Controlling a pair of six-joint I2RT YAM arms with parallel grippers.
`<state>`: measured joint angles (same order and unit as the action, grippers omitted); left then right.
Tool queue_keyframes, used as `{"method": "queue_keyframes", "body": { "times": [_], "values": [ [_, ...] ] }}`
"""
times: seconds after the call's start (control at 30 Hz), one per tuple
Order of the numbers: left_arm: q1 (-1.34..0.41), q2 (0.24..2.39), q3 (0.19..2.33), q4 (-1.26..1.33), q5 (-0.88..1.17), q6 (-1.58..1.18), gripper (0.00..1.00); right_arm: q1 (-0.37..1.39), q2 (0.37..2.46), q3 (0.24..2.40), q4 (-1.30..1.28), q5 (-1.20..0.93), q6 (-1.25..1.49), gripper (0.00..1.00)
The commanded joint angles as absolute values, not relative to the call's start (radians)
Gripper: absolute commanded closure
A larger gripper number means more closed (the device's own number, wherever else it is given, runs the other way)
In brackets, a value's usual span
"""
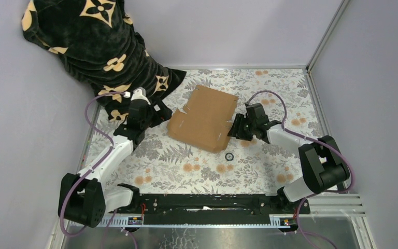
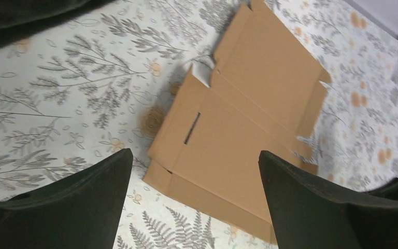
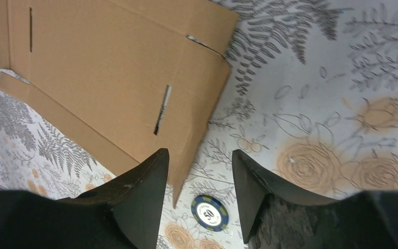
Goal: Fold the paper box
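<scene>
The paper box (image 1: 204, 118) is a flat brown cardboard blank with slots, creases and notched tabs, lying on the floral table mid-back. My left gripper (image 1: 167, 112) is open at the blank's left edge. In the left wrist view the blank (image 2: 249, 119) lies ahead of and between the wide-spread fingers (image 2: 83, 197), its near edge slightly raised. My right gripper (image 1: 234, 128) is open at the blank's right edge. In the right wrist view the blank's (image 3: 109, 78) lower right corner reaches into the gap beside the left finger (image 3: 140, 192), and nothing is clamped.
A blue poker chip (image 1: 229, 155) lies on the table just in front of the blank's right corner, also seen in the right wrist view (image 3: 210, 212). A black blanket with tan flowers (image 1: 93, 46) is heaped at the back left. Grey walls enclose the table.
</scene>
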<state>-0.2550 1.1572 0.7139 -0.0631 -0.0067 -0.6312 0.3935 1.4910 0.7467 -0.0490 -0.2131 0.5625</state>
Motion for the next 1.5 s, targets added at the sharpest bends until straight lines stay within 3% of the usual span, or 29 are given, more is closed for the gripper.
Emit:
{"method": "queue_keyframes", "body": {
  "times": [0.0, 0.3, 0.7, 0.9, 1.03, 1.2, 1.47],
  "values": [
    [-0.259, 1.213, 0.782, -0.165, -0.134, -0.62, 0.01, 0.437, 1.533, 0.839, -0.029, -0.154, 0.592, 0.44],
    [-0.259, 1.107, 0.653, -0.006, -0.092, -0.632, 0.02, 0.501, 1.588, 0.904, -0.073, -0.106, 0.62, 0.45],
    [-0.264, 1.137, 0.662, -0.008, -0.147, -0.575, 0.02, 0.511, 1.618, 0.937, -0.138, -0.072, 0.619, 0.46],
    [-0.264, 1.139, 0.661, -0.016, -0.103, -0.6, 0.01, 0.512, 1.648, 0.953, -0.133, -0.091, 0.623, 0.59],
    [-0.268, 1.121, 0.621, -0.005, -0.075, -0.646, 0.01, 0.514, 1.651, 0.959, -0.14, -0.093, 0.621, 0.62],
    [-0.287, 1.126, 0.543, 0.072, 0.006, -0.71, 0.01, 0.516, 1.618, 0.967, -0.193, -0.08, 0.595, 0.46],
    [-0.313, 1.064, 0.342, 0.286, 0.115, -0.943, 0.01, 0.515, 1.492, 0.966, -0.296, 0.029, 0.516, 0.43]
  ]
}}
